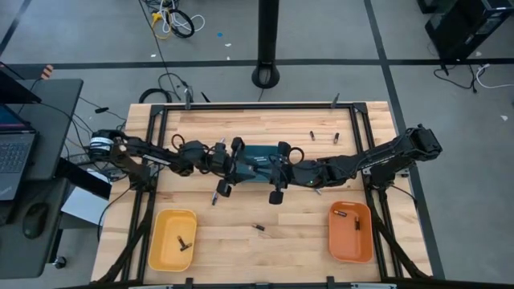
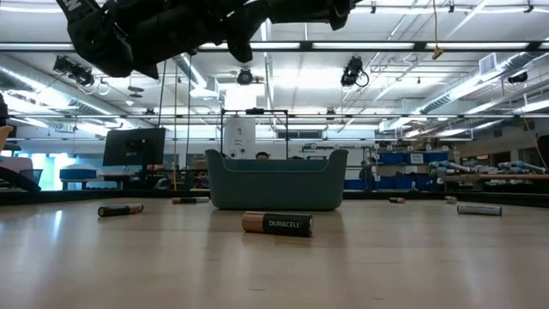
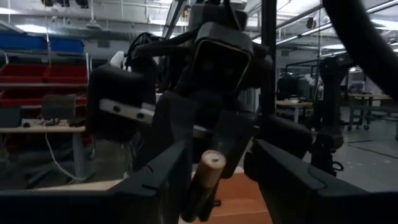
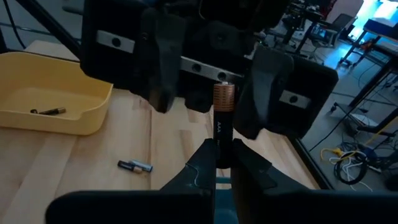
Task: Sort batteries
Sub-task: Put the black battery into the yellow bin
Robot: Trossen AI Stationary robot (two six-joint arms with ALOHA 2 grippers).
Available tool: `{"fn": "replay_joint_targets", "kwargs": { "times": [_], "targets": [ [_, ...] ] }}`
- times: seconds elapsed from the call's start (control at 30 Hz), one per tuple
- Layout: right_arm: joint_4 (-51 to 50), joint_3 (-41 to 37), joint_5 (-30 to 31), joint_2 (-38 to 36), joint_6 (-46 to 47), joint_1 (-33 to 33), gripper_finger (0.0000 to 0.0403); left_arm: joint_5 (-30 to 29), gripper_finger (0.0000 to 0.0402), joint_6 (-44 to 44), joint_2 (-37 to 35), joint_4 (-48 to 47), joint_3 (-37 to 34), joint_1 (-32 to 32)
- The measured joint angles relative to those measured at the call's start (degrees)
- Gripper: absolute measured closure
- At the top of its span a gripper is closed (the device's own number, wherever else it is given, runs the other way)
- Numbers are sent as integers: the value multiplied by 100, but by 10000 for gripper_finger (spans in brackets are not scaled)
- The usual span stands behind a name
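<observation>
Batteries [image 1: 259,229] lie scattered on the table [image 1: 265,120] in the high view, some in the yellow tray [image 1: 173,239] and orange tray [image 1: 351,232]; both grippers meet mid-table over the bin [image 1: 259,156].
Low view: near cell [image 2: 276,224] reads DURACELL.
Left wrist view: left gripper [image 3: 217,171] spread around a cell [image 3: 205,180]; close squarely before the release.
Right wrist view: right gripper [image 4: 222,163] pinches an upright cell [image 4: 222,118] marked AAA.

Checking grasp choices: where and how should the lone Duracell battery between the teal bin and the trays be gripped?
Mid-body, from straight above, with the claw's fingers straddling its long sides: the Duracell battery lies flat on the open table with room on either side. The right claw holds another cell; the left claw is open.
</observation>
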Motion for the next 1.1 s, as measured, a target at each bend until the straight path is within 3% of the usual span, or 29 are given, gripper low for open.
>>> {"fn": "replay_joint_targets", "kwargs": {
  "times": [0.43, 0.73, 1.0, 1.1],
  "targets": [
    [22, 0, -6, 0, 58, 2, 366, -6, 359, 494, 0, -18, 0, 2],
    [-41, 0, -15, 0, 186, 5, 351, -2, 360, 555, -2, -22, 0, -2],
    [-262, 2, 24, -26, 228, -2, 284, 70, 360, 522, -42, 5, -2, -15],
    [-332, 2, 308, -87, 230, 24, 257, 140, 360, 525, -57, 15, -2, -15]
  ]
}}
